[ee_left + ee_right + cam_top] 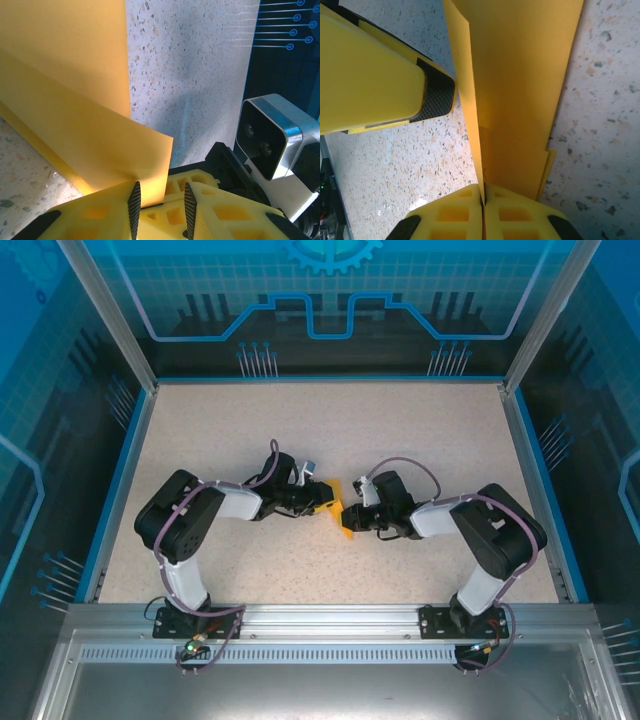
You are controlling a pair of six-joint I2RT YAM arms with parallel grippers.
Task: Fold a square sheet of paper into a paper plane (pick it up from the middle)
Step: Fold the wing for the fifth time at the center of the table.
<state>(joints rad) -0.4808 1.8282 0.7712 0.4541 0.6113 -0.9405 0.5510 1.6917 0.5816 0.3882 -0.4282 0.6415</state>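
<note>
The right gripper (482, 194) has its moulded yellow plastic fingers (520, 217) pressed flat together, pinching the near edge of the thin, smooth orange-yellow sheet of paper (520, 75). The sheet is folded into overlapping layers with a sharp crease and stands on edge out of the jaws. The left gripper (161, 187) is partly open: its black ribbed pads (134, 200) are apart, and a corner of the paper reaches into the gap, close against one pad but not pinched. In the right wrist view, one blunt yellow finger of the left gripper, faced with cross-hatched black rubber, sits just beside the paper's face. From above, the two grippers meet nose to nose at mid-table with the paper between them, over the speckled beige stone-pattern table top (400, 430)
</note>
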